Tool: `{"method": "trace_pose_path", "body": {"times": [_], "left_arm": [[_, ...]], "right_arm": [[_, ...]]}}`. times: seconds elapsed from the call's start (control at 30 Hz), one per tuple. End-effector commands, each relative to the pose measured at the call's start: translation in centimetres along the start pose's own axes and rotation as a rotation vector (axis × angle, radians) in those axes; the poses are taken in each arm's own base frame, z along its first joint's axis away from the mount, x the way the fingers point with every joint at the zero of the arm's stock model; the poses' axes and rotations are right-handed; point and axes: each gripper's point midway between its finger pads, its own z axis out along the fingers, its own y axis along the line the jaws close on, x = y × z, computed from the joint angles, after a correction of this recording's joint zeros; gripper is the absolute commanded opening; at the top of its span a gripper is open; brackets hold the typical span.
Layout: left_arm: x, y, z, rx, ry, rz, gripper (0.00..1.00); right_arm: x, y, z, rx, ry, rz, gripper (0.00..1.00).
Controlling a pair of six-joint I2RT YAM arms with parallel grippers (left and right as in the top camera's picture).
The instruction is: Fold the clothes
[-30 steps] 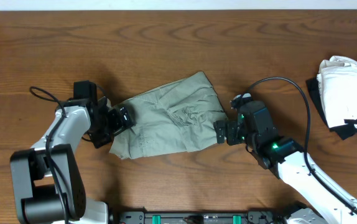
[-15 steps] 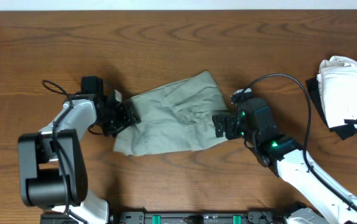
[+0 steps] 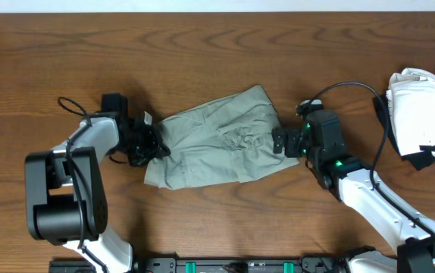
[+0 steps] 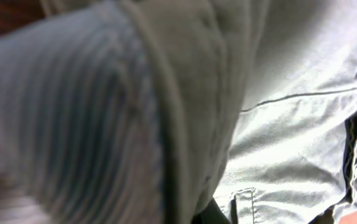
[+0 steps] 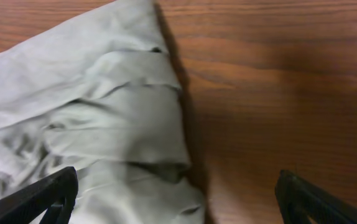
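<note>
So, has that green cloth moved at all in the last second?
Yes. The clothes have slid slightly to the right, closer to the white pile on the right, which stayed put.

Left of the clothes (image 3: 217, 144) your left arm (image 3: 89, 144) shows white links, black joints and a looping black cable (image 3: 70, 106); right of the clothes your right arm (image 3: 361, 189) matches, with green lights (image 3: 337, 161) on its black wrist and black fingertips (image 5: 51, 194).

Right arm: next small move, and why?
Probably ease the right gripper forward and down, then close on the right edge of the clothes. Its fingers stand open, that edge lies between them just ahead of the tips, and the left gripper sits at the opposite edge.
</note>
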Motion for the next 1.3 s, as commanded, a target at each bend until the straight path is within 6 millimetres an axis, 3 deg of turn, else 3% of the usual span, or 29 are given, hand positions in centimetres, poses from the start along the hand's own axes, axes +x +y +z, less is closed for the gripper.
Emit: {"method": "trace_pose_path", "body": {"times": [0.0,0.17,0.33,0.43,0.57,0.77,0.93,1.13,1.27], "left_arm": [[-2.3,3.8,-1.7,-0.184,-0.058,-0.040,0.06],[-3.0,7.4,-5.8,-0.370,-0.083,-0.189,0.06],[-4.0,8.5,-8.5,-0.362,-0.113,-0.289,0.06],[-4.5,8.0,-9.6,-0.359,-0.121,-0.279,0.06],[-5.2,6.1,-10.1,-0.333,-0.136,-0.221,0.06],[-5.5,0.8,-9.4,-0.260,-0.140,-0.066,0.06],[-4.5,-3.8,-7.9,-0.263,-0.120,0.094,0.06],[-3.6,-7.3,-7.0,-0.306,-0.130,0.209,0.06],[-3.5,-7.8,-7.5,-0.361,-0.144,0.242,0.06]], "right_arm": [[-0.2,-0.7,0.1,0.015,-0.006,0.024,0.99],[-0.3,-0.4,0.1,-0.002,-0.007,0.023,0.99],[-0.8,0.8,0.0,-0.061,-0.021,0.019,0.99],[-0.7,1.2,0.0,-0.083,-0.018,0.017,0.99],[-1.1,2.0,0.0,-0.101,-0.037,0.003,0.99],[-1.2,3.2,-0.1,-0.130,-0.052,-0.022,0.99],[-1.3,3.3,0.2,-0.131,-0.055,-0.025,0.99],[-1.3,1.1,1.5,-0.013,-0.074,-0.039,0.99],[-1.9,-0.3,2.3,0.035,-0.098,-0.046,0.99]]}}
